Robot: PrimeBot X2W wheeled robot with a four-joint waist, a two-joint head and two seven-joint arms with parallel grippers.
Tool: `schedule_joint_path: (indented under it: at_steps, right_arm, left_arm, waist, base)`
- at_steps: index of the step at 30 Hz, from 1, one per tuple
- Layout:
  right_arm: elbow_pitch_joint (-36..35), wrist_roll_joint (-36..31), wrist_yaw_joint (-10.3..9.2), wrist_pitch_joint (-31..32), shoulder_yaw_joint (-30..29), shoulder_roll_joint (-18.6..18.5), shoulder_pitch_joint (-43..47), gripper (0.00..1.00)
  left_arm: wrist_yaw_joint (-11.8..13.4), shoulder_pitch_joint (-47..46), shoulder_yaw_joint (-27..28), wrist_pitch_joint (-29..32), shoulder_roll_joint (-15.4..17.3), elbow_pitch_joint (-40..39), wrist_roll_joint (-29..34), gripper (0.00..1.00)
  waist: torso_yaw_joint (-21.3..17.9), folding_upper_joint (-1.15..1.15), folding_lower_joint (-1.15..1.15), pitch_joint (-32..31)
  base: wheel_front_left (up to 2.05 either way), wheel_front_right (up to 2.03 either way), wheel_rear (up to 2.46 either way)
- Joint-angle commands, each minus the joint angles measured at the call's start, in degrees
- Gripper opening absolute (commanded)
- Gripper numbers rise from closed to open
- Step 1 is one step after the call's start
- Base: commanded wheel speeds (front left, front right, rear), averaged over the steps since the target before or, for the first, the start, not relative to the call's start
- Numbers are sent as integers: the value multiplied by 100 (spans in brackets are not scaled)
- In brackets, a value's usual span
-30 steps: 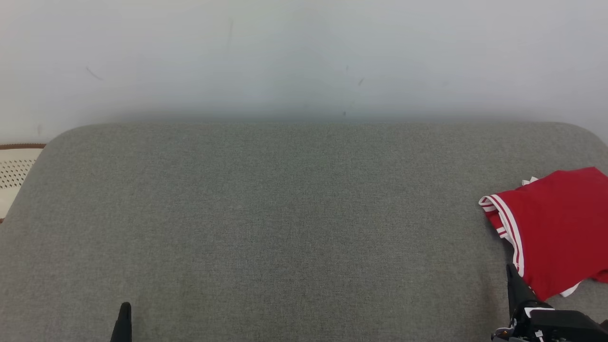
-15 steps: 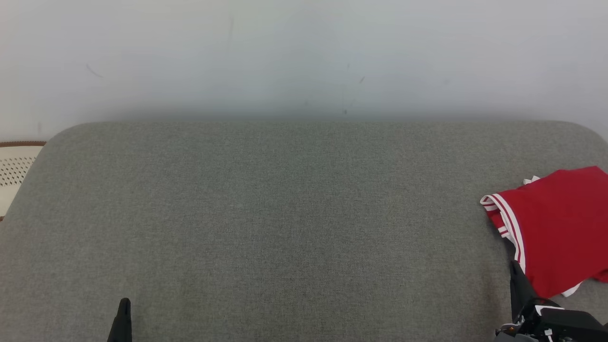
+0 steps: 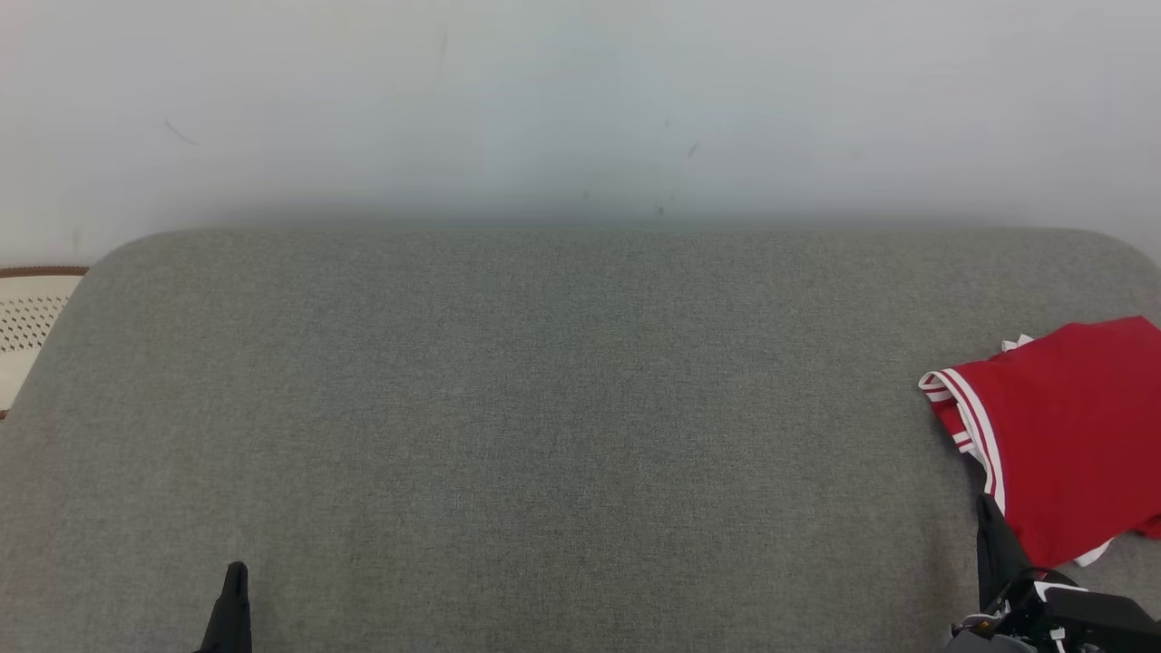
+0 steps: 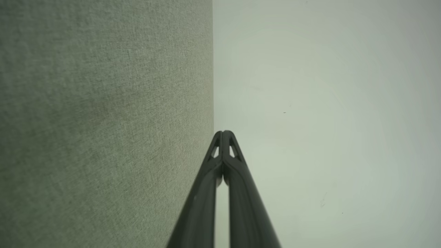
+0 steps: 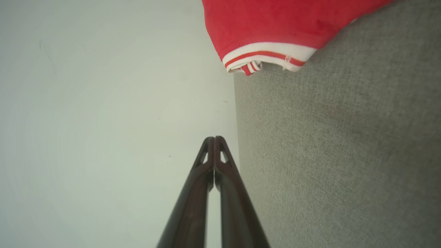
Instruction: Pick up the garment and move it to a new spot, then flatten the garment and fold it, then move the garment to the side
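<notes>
The garment [image 3: 1061, 435] is red with white-and-red striped trim, folded into a compact shape at the far right of the grey fabric surface [image 3: 562, 408], partly cut off by the frame edge. Its striped hem [image 5: 265, 58] shows at the top of the right wrist view. My right gripper [image 3: 989, 521] is shut, its tip just beside the garment's near-left corner, holding nothing; the right wrist view shows its fingertips [image 5: 214, 139] pressed together. My left gripper [image 3: 236, 580] stands at the lower left, shut and empty, fingertips [image 4: 224, 133] together.
A pale wall [image 3: 580, 100] rises behind the grey surface. A white perforated object with a brown rim [image 3: 27, 317] sits off the surface's left edge. The surface has rounded far corners.
Both grippers have risen slightly, so their tips sit a little higher in the head view. The garment lies as before.
</notes>
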Motion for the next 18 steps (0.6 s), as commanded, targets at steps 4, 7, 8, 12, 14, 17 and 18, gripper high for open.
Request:
schedule_joint_path:
  at_steps: [4,7,8,12,14,17,18]
  right_arm:
    - [-14,22,0,-6,-7,17,-36,0]
    - [-14,22,0,-6,-7,17,-36,0]
    - [-14,22,0,-6,-8,17,-36,0]
    - [-14,22,0,-6,-7,17,-36,0]
    - [-14,22,0,-6,-7,17,-36,0]
    - [-14,23,0,-7,-8,17,-36,0]
    - [-14,23,0,-7,-7,17,-36,0]
  left_arm:
    - [-12,-26,16,12,29,-5,-41,0]
    - [-12,-26,16,12,29,-5,-41,0]
    - [-12,-26,16,12,29,-5,-41,0]
    - [-12,-25,16,12,29,-5,-41,0]
    - [-12,-25,16,12,29,-5,-41,0]
    - [-12,-25,16,12,29,-6,-41,0]
    - [-12,-25,16,12,29,-6,-41,0]
  waist:
    - [0,0,0,0]
    - [0,0,0,0]
    - [0,0,0,0]
    - [0,0,0,0]
    - [0,0,0,0]
    - [0,0,0,0]
    - [0,0,0,0]
  base:
    - [0,0,0]
    - [0,0,0]
    - [0,0,0]
    - [0,0,0]
    - [0,0,0]
    - [0,0,0]
    - [0,0,0]
